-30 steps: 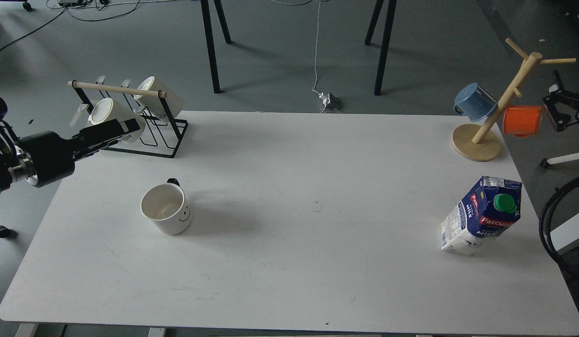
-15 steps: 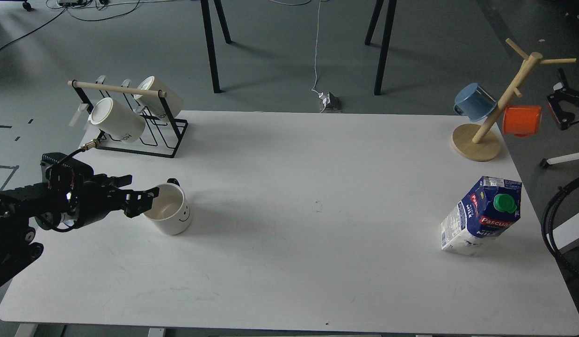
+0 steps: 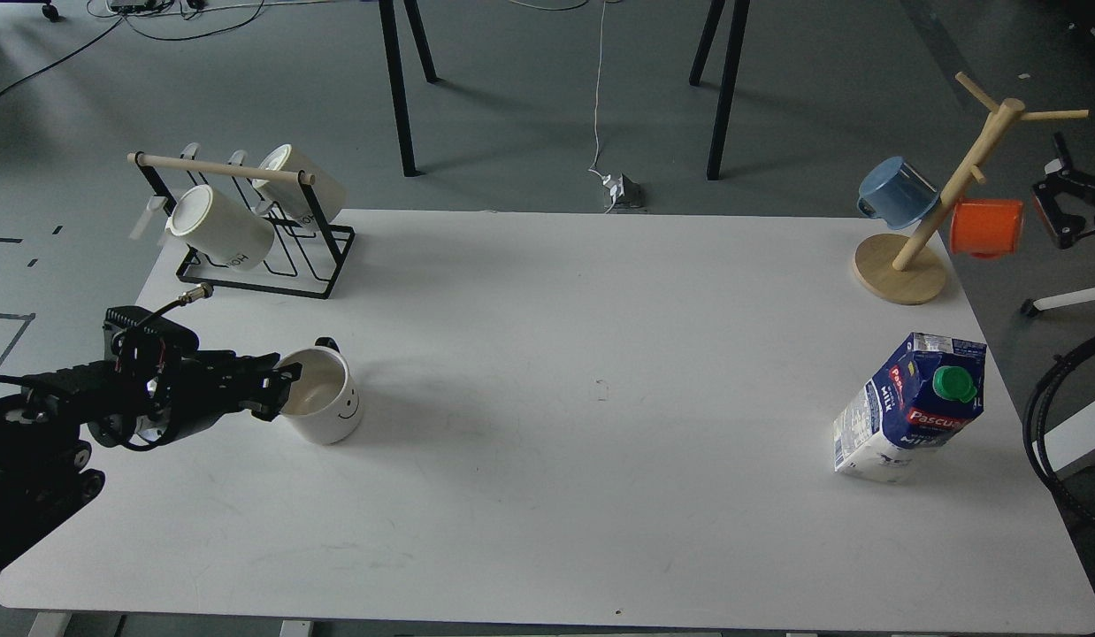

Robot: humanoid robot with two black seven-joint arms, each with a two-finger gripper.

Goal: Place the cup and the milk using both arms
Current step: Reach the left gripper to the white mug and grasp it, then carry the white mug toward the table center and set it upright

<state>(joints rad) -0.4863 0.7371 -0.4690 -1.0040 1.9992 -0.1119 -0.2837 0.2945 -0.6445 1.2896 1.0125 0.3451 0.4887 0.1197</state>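
Cup: white mug [image 3: 325, 405] with a smiley face, upright on the white table [image 3: 547, 495], left of centre and toward the near side; its dark handle points to the far side.
Left gripper: black pincer [image 3: 275, 389] reaching in from the left edge, its tips at the left rim of the cup; one finger appears to lie over the rim, but whether the jaws are clamped on the wall cannot be told from this angle.
Milk: blue and white Pascual carton [image 3: 910, 416] with a green cap [image 3: 954, 384], standing upright near the right edge of the table, well apart from the cup.
Right gripper: a dark mechanical part [image 3: 1074, 212] shows at the far right, off the table; whether it is the pincer, and how its fingers stand, cannot be told.
Wire rack: black frame [image 3: 273, 257] with a wooden bar, at the far left corner, holding two cream mugs [image 3: 220, 226] on their sides.
Mug tree: wooden stand [image 3: 901, 270] at the far right corner, with a blue cup [image 3: 897, 190] and an orange cup [image 3: 986, 227] hanging from its pegs.
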